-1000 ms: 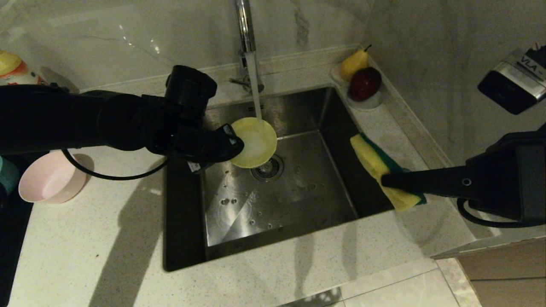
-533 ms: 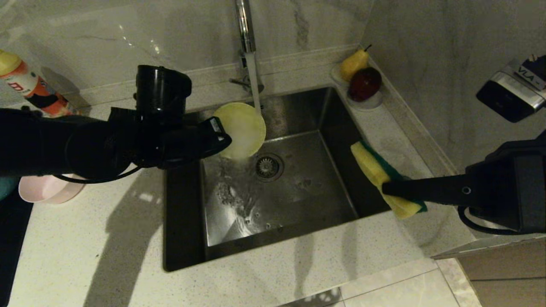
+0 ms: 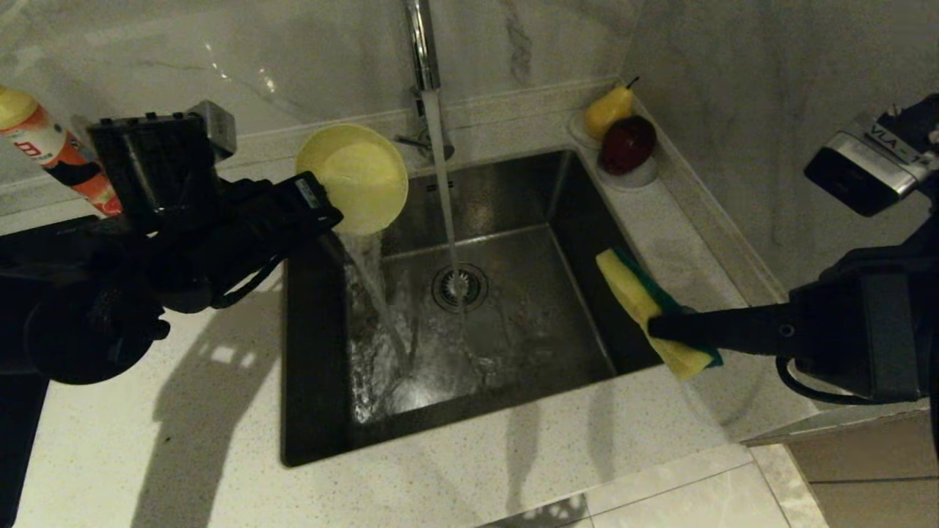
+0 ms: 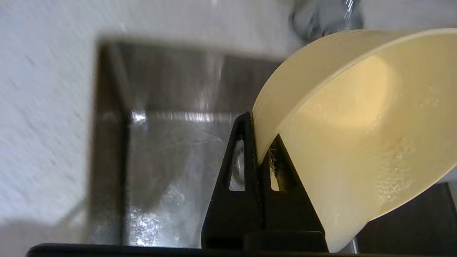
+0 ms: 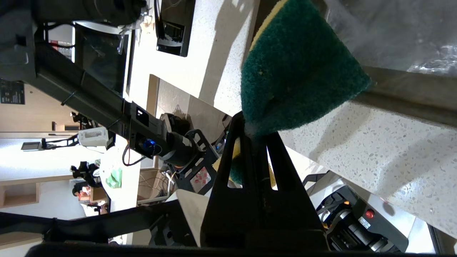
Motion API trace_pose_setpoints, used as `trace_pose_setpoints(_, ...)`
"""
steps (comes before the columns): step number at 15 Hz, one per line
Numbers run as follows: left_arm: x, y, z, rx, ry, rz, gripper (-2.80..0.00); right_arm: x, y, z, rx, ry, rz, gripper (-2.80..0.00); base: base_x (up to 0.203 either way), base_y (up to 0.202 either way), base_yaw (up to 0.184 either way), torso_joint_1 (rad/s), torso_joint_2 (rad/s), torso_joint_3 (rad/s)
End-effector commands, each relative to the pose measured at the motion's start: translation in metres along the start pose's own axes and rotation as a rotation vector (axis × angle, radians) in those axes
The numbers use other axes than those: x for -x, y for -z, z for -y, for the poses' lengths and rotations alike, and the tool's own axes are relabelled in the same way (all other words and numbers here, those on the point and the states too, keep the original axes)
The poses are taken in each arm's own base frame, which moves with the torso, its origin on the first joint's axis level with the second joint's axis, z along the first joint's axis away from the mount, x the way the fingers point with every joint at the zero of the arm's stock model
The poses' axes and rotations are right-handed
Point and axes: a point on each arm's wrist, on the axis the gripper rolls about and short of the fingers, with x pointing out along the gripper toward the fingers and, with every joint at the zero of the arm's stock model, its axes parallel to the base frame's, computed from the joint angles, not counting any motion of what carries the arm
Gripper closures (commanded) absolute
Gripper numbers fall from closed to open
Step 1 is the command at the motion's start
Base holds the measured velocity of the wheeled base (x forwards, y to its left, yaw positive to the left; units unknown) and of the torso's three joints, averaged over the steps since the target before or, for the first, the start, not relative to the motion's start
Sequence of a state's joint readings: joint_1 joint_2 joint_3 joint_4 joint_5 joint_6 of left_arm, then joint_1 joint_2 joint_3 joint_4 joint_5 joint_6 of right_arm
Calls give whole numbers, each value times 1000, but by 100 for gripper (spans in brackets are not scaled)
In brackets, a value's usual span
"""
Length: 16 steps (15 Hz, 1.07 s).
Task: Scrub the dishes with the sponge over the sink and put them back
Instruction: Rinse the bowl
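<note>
My left gripper [image 3: 326,209] is shut on the rim of the yellow bowl [image 3: 353,177], held tilted above the sink's back left corner; water pours from the bowl into the sink [image 3: 513,345]. In the left wrist view the fingers [image 4: 246,142] pinch the bowl's [image 4: 357,142] wall. My right gripper [image 3: 656,326] is shut on the sponge [image 3: 638,293], held over the sink's right rim. The right wrist view shows the sponge's green face [image 5: 296,67] above the gripper [image 5: 251,128]. The pink and blue bowls are out of view.
The tap [image 3: 422,51] runs a stream onto the drain strainer [image 3: 458,286]. A white dish [image 3: 623,176] with a pear and a red fruit sits at the sink's back right corner. A bottle [image 3: 44,147] stands at the back left.
My left arm lifted the yellow bowl out from under the tap stream, up and to the left, and tipped it so water spills out. The pink bowl became hidden. The right arm held still.
</note>
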<state>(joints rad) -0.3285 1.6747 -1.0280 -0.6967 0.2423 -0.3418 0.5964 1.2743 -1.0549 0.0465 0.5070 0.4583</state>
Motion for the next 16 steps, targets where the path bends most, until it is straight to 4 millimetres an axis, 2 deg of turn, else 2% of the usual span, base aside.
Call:
trace_pose_setpoints(1, 6, 3, -4, -13, 14, 58, 0, -5, 1, 3, -11, 3, -15, 0, 0, 0, 0, 0, 0, 0)
trace_pose_setpoints(8, 22, 4, -9, -142, 63, 267, 0, -10, 5, 8, -22, 13, -36, 0, 0, 0, 0, 0, 0, 0)
trace_pose_setpoints(11, 29, 2, -9, -142, 84, 355, 0, -12, 6, 11, -28, 18, -46, 0, 0, 0, 0, 0, 0, 0)
trace_pose_setpoints(16, 49, -16, -8, -173, 104, 468, 0, -18, 7, 15, -35, 25, -60, 0, 0, 0, 0, 0, 0, 0)
